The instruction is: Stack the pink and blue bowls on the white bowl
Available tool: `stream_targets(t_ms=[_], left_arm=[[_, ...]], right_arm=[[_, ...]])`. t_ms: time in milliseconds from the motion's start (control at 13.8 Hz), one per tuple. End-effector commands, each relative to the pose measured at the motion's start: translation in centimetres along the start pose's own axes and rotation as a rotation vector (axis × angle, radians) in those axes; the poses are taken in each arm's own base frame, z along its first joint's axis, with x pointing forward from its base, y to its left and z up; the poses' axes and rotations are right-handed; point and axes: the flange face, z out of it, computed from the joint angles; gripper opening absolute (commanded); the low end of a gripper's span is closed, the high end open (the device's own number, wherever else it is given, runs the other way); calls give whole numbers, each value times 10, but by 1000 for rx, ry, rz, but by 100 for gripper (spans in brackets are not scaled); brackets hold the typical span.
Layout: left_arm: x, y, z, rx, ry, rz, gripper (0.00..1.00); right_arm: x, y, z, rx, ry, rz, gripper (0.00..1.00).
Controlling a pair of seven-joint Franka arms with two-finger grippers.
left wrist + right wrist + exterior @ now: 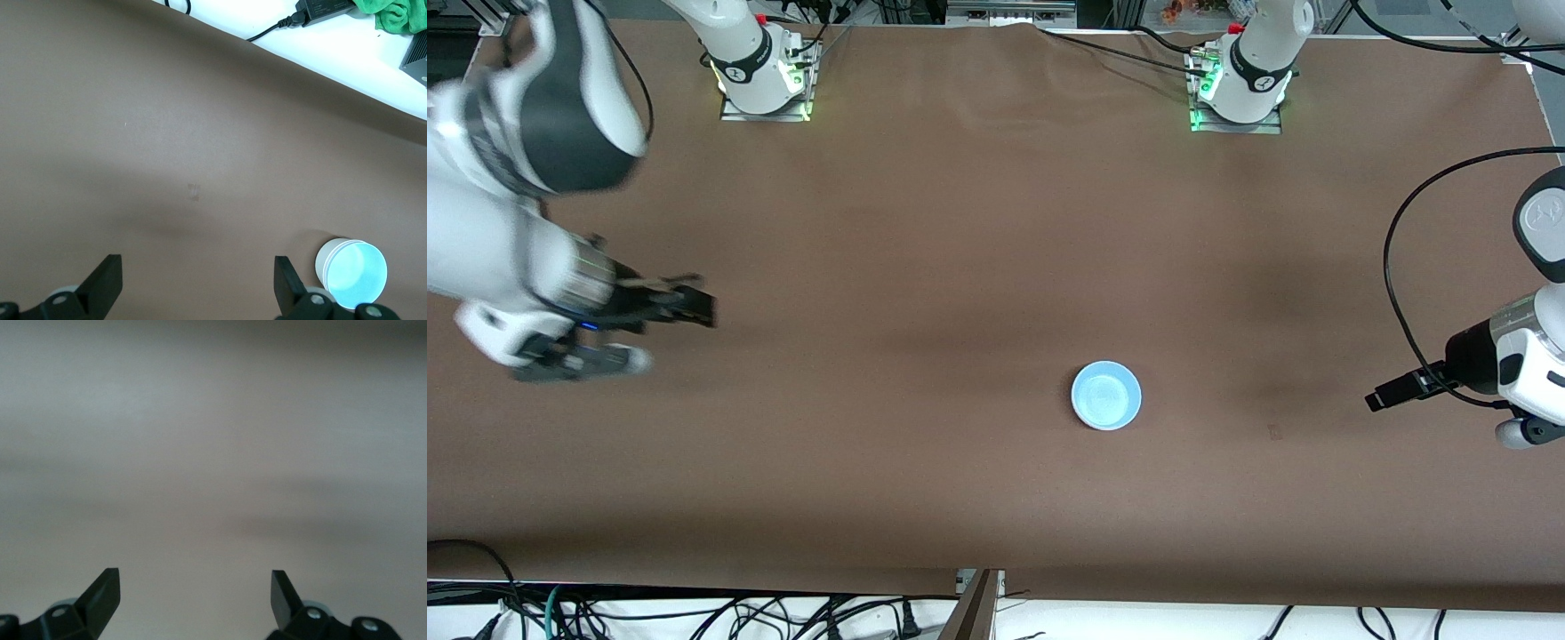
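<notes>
On the wide brown cloth-covered tabletop only one stack shows: a small round light blue plastic bowl on top, with a white rim under it in the left wrist view; a pink bowl cannot be seen. The stacking seems finished, so both arms wait apart. The left gripper and the right gripper hang wide open and empty over the tabletop's ends.

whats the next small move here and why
Probably none beyond parking the arms. A single stack stands on the table, blue bowl on top, with white rims showing beneath it in the left wrist view; pink isn't discernible. The left pincer and right pincer are both open, empty and well clear of it.
</notes>
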Motion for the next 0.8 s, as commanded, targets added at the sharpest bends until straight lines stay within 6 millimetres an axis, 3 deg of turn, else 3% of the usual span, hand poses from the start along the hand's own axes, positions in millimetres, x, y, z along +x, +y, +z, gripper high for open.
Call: stream_targets(t_ms=[0,72,217,507,652,724], left_arm=[[1,-3,-25,25,35,32,100],[1,-5,-26,63,34,47,100],[-3,-7,-27,155,16,98,100],[-26,2,-68,220,-23,126,100],[-30,6,-121,224,-25,142,100],[-34,7,-138,226,-41,161,100]], right_arm=[[-36,38,-33,-25,33,43,100],[-42,53,-37,-29,35,67,100],[-50,63,-50,-45,51,42,100],[-66,68,-66,-124,21,5,100],[-68,67,-63,-112,-8,5,100],[-68,64,-61,-115,-19,3,100]])
